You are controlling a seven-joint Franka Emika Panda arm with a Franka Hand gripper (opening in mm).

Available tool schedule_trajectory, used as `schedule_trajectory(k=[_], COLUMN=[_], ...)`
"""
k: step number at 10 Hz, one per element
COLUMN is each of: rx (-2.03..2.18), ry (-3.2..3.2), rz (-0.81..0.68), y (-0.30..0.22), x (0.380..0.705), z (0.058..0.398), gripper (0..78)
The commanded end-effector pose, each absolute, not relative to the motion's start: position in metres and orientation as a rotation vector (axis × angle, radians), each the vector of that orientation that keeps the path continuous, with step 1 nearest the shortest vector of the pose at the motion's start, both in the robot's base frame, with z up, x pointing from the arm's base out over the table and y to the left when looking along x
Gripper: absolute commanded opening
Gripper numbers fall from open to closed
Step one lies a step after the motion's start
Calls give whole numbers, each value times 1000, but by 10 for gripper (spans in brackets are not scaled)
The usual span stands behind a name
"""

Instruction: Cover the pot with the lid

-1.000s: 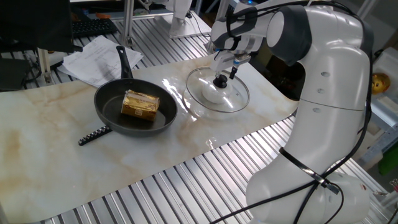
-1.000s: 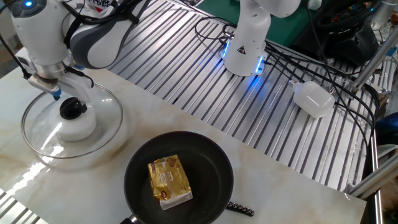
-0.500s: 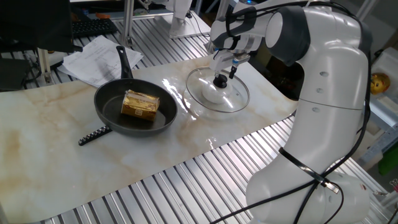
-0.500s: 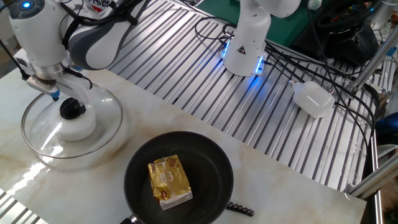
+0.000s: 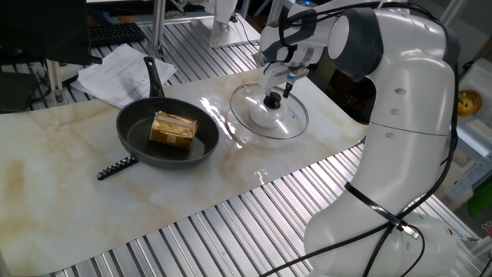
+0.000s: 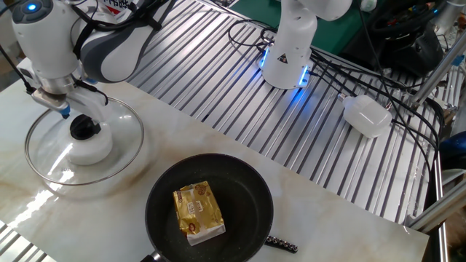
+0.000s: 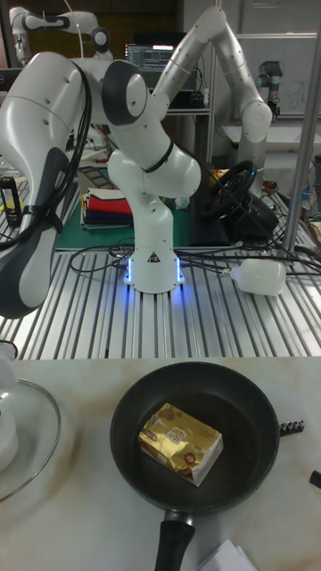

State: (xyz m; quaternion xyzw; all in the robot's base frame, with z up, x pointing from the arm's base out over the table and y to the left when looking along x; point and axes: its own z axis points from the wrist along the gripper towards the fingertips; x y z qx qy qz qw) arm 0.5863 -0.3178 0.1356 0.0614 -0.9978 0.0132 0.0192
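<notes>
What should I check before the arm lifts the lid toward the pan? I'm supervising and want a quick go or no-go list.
1. Gripper over the knob of the lid: ok, it is right above the knob.
2. Fingers closed on the knob: not ok, the jaws are open.
3. Lid resting on a white round support: ok, beside the pot, apart from it.
4. Pot free to take the lid: not ok for certain, a gold-wrapped block lies inside; whether it clears the lid, cannot tell.
5. Path from lid to pot: ok, nothing stands between them.
</notes>
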Motion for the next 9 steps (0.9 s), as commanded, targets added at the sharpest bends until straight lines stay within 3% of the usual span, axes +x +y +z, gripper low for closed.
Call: schedule_trajectory(k=[1, 2, 9], rx=[193, 193, 193], ry=[-3100, -3100, -3100], rz=[44, 44, 44], y=[-319, -319, -319], x=[587, 587, 587], z=[137, 137, 137], gripper=[773, 21, 21])
